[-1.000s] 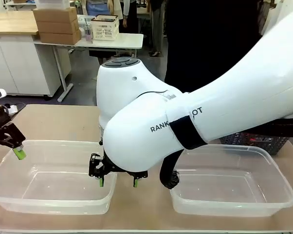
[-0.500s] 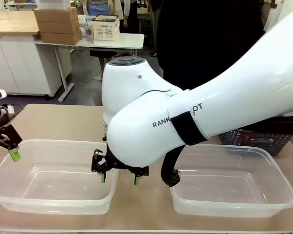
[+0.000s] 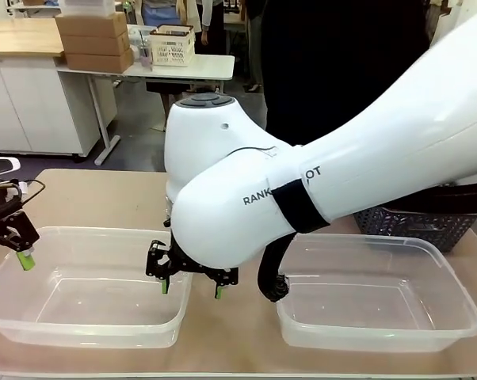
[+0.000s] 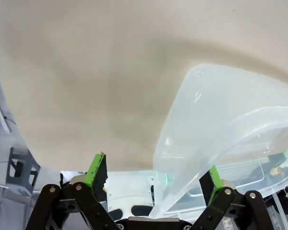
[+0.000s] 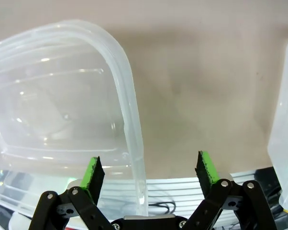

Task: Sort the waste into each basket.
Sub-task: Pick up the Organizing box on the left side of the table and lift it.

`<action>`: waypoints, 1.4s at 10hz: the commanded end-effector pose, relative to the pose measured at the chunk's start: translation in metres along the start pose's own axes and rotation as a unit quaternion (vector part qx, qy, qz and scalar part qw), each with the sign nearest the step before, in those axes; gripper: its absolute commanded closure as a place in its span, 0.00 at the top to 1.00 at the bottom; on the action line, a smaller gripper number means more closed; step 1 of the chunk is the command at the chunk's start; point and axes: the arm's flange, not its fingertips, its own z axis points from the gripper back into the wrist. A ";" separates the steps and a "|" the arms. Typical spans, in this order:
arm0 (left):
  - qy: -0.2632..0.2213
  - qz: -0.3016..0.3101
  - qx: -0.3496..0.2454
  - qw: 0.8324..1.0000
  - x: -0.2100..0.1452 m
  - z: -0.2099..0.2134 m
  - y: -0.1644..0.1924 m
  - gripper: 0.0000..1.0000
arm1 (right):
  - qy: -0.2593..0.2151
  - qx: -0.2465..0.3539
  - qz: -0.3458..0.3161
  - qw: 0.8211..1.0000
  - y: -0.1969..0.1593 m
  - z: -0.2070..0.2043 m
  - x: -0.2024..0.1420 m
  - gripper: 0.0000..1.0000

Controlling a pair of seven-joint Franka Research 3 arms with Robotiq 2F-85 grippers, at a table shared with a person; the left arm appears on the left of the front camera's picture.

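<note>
The right gripper (image 5: pixel 149 163) stands wide, straddling the left tub (image 3: pixel 88 321) at its inner end wall. The left gripper (image 4: pixel 155 165), also apart, straddles its outer corner rim, perhaps touching. The right tub (image 3: pixel 381 328) sits beside it. The right arm (image 3: pixel 365 158) reads "RANK…OT". Behind is a dark lattice basket (image 3: pixel 417 226).

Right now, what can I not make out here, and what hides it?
Front view: the right arm hides the middle of the table and most of the dark basket.
Left wrist view: the left tub blurs things behind it.
Right wrist view: the edge cuts off the right tub.
</note>
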 end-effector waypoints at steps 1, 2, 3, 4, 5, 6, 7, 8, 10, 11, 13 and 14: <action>-0.014 0.005 0.006 1.000 -0.055 -0.054 -0.004 0.73 | 0.002 -0.030 -0.005 1.000 0.013 0.001 0.000 0.41; -0.011 0.001 0.006 1.000 -0.056 -0.052 -0.004 0.45 | 0.003 -0.030 -0.008 1.000 0.013 0.000 0.000 0.41; -0.010 0.002 0.011 1.000 -0.055 -0.052 -0.004 0.17 | 0.003 -0.031 -0.010 0.999 0.014 -0.001 0.000 0.00; -0.009 0.002 0.013 1.000 -0.055 -0.053 -0.004 0.00 | 0.000 -0.032 -0.011 0.999 0.015 -0.002 -0.001 0.36; -0.006 0.004 0.015 1.000 -0.053 -0.055 -0.004 0.00 | -0.006 -0.037 -0.013 0.999 0.016 -0.005 -0.001 0.00; -0.004 0.001 0.018 1.000 -0.052 -0.056 -0.005 0.00 | -0.011 -0.042 -0.014 0.999 0.018 -0.007 -0.001 0.00; -0.005 0.000 0.018 1.000 -0.053 -0.056 -0.005 0.06 | -0.016 -0.042 -0.012 0.999 0.018 -0.008 -0.002 0.00; -0.004 0.001 0.018 1.000 -0.053 -0.055 -0.005 0.00 | -0.018 -0.041 -0.011 0.999 0.018 -0.008 -0.002 0.00; 0.001 -0.002 0.018 1.000 -0.053 -0.057 -0.006 0.00 | -0.016 -0.042 -0.011 0.999 0.017 -0.007 -0.003 0.00; -0.002 -0.002 0.015 1.000 -0.053 -0.055 -0.006 0.00 | -0.015 -0.040 -0.012 0.999 0.015 -0.006 -0.003 0.00; -0.008 -0.001 -0.007 1.000 -0.054 -0.046 -0.005 0.00 | -0.007 -0.036 -0.009 0.999 0.007 -0.003 -0.003 0.00; -0.028 -0.003 -0.029 0.999 -0.057 -0.029 -0.007 0.00 | 0.002 -0.041 -0.004 0.999 -0.001 0.003 0.000 0.00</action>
